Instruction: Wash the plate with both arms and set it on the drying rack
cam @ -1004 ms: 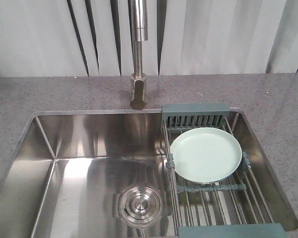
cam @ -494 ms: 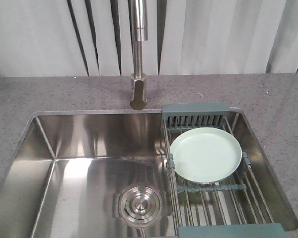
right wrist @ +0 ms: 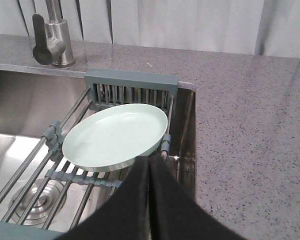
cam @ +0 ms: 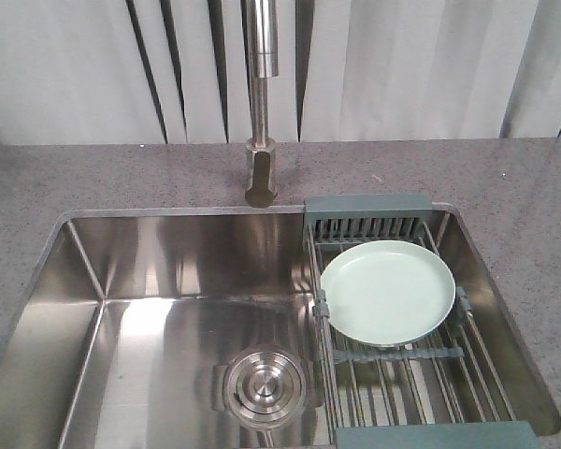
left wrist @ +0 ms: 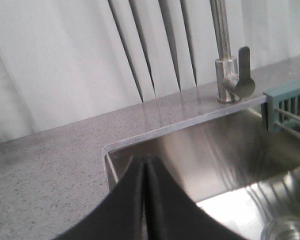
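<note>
The pale mint-green plate (cam: 387, 291) lies flat on the drying rack (cam: 407, 374), a steel-rod rack with grey-blue end pieces over the right part of the sink. In the right wrist view the plate (right wrist: 115, 134) sits just beyond my right gripper (right wrist: 150, 161), whose black jaws are pressed together with nothing between them, near the plate's front right rim and the rack (right wrist: 131, 80). My left gripper (left wrist: 144, 162) is shut and empty too, held level in front of the sink, far from the plate. Neither arm appears in the front-facing view.
A steel sink (cam: 150, 271) is set in a speckled grey counter (cam: 75, 178). A tall steel faucet (cam: 260, 140) stands behind it, and a round steel drain (cam: 265, 385) lies in the basin floor. The counter (right wrist: 250, 125) continues right of the rack.
</note>
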